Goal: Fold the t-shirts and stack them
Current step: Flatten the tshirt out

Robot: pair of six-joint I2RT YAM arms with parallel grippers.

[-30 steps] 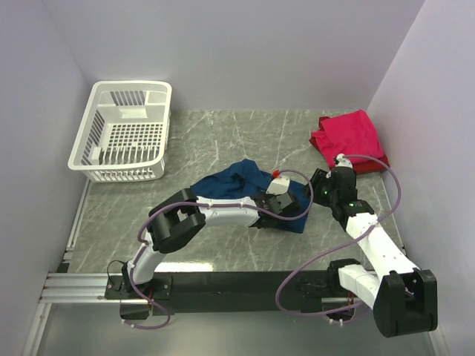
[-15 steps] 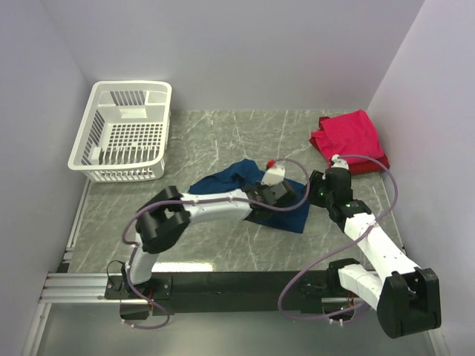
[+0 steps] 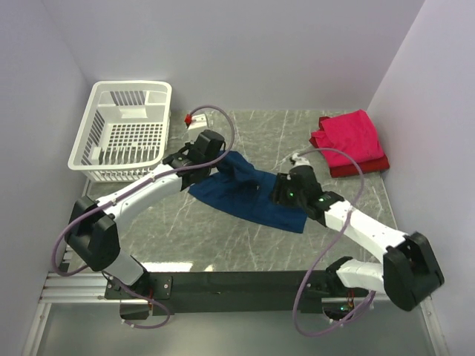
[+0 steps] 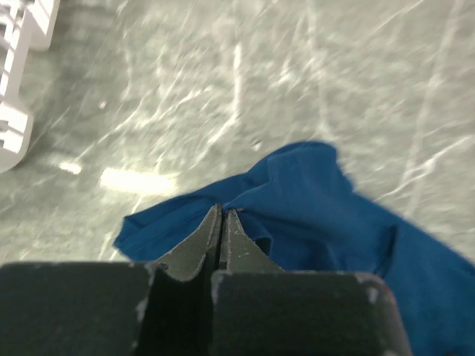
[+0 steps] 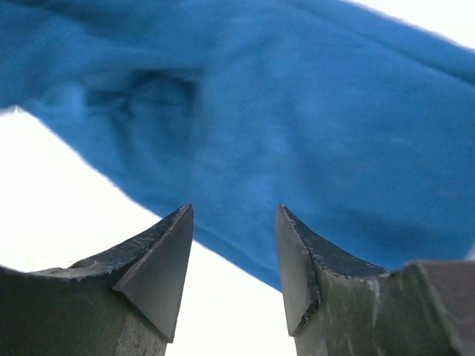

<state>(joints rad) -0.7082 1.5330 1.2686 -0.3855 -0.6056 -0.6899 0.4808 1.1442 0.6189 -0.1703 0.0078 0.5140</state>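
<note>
The navy blue t-shirt (image 3: 241, 194) lies stretched across the middle of the table, crumpled, with no print showing. My left gripper (image 3: 221, 162) is shut on its upper left edge; in the left wrist view the gripper (image 4: 223, 211) pinches a blue fold of the shirt (image 4: 319, 200). My right gripper (image 3: 273, 196) hovers open over the shirt's right part. In the right wrist view the gripper (image 5: 234, 215) has nothing between its fingers and the blue shirt (image 5: 297, 111) lies just beyond the tips. A folded pinkish-red t-shirt (image 3: 347, 135) rests on a darker red one (image 3: 364, 166) at the far right.
A white slotted basket (image 3: 122, 133) stands at the back left, and its corner (image 4: 15, 74) shows in the left wrist view. Walls close the table on the left, back and right. Cables loop above both arms.
My left gripper has shut on the blue shirt and swung up and left toward the basket, lifting the upper part of the cloth. My right gripper has moved left, over the shirt.
</note>
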